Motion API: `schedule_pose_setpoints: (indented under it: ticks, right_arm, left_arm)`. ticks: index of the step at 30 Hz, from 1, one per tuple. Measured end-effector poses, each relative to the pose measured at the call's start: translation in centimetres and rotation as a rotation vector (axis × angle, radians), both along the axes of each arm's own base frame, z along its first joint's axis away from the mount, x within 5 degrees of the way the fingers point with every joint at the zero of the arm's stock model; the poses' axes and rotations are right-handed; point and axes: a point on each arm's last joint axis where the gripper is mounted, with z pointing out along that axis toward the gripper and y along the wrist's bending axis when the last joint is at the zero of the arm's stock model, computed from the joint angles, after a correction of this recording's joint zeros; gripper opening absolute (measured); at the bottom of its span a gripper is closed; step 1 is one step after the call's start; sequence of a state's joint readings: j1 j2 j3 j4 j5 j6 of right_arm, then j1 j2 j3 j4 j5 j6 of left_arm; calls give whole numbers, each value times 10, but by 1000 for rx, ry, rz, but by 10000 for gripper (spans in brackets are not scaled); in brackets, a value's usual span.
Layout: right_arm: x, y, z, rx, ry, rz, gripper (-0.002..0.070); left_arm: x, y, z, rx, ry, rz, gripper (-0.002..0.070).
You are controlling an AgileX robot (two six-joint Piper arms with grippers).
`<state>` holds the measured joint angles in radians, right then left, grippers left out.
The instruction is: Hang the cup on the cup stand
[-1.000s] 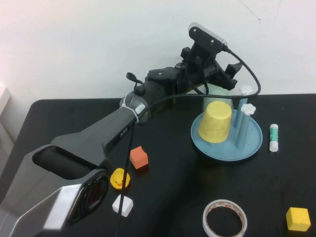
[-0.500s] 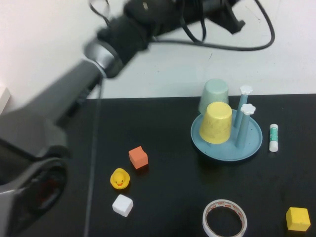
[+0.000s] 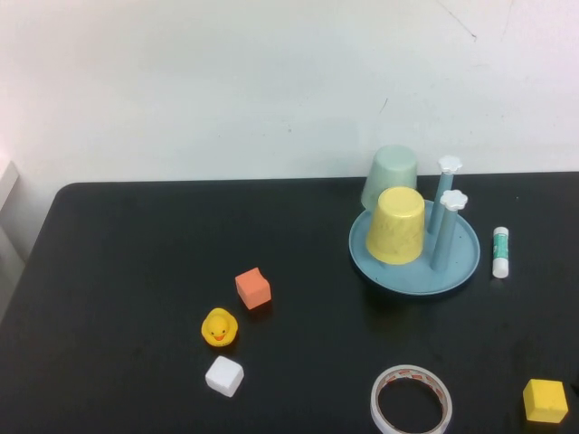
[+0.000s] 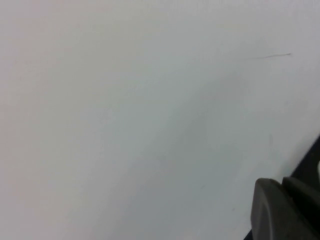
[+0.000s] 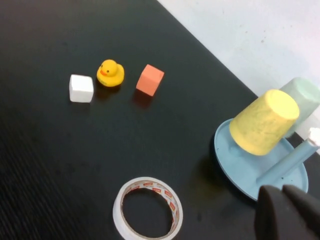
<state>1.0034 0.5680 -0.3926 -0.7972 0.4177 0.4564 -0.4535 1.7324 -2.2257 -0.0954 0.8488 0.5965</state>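
Note:
The pale mint-green cup (image 3: 391, 174) sits upside down and slightly tilted at the back of the cup stand (image 3: 461, 267), just behind an upside-down yellow speckled cup (image 3: 396, 226). Whatever is under it is hidden. Two free blue pegs with white flower caps (image 3: 455, 200) stand to the right of the cups. The right wrist view shows the cup (image 5: 304, 96) and the stand (image 5: 240, 170) too. Neither arm shows in the high view. My left gripper (image 4: 281, 184) faces the white wall with its fingers together. My right gripper (image 5: 282, 190) is shut and empty, raised at the front right.
An orange cube (image 3: 253, 288), a yellow duck (image 3: 218, 327) and a white cube (image 3: 224, 375) lie at centre-left. A tape roll (image 3: 412, 400) and a yellow cube (image 3: 545, 400) lie at the front right. A glue stick (image 3: 501, 251) lies right of the stand.
My left arm was at the mint cup on the stand, then lifted up and away and has left the high view. The cup stays on the stand.

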Motion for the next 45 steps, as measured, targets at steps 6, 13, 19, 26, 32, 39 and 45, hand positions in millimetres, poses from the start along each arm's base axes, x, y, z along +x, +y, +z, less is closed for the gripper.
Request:
schedule_pose_setpoints:
  ticks: [6, 13, 19, 26, 32, 39, 45]
  right_arm:
    - [0, 0, 0, -14, -5, 10, -1]
    - [0, 0, -1, -29, -11, 12, -1]
    - [0, -1, -2, -37, -2, 2, -1]
    - [-2, -6, -10, -69, 105, -50, -1]
    - [-11, -11, -17, -170, 271, -45, -1]
    - [-13, -17, 5, -212, 286, -70, -1]
    - [-13, -17, 5, -206, 293, -74, -1]
  left_arm:
    - [-77, 52, 22, 19, -54, 140, 0]
    - [-160, 108, 0, -87, -171, 305, 0]
    - [-231, 143, -35, -219, -393, 306, 0]
    - [-263, 162, -87, -304, -393, 343, 0]
    - [-261, 160, -149, -421, -226, 364, 0]
    - [-253, 152, -211, -526, 6, 388, 0]
    - [-249, 146, -249, -531, 121, 384, 0]
